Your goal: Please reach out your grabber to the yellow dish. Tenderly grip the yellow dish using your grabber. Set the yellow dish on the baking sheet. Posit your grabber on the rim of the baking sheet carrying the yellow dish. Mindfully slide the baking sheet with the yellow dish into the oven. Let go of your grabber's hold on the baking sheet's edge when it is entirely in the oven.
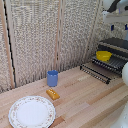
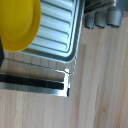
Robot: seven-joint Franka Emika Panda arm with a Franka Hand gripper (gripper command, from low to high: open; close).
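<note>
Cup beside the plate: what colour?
Blue: the cup stands on the table; clearest in the exterior view.

Bulky white arm (image 1: 114, 6), seemingly blue-tipped dark pincer (image 1: 119, 27)

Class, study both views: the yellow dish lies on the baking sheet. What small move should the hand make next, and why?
Probably lower toward the baking sheet's front rim: the yellow dish already rests on it, and the sheet sticks out of the oven.
</note>
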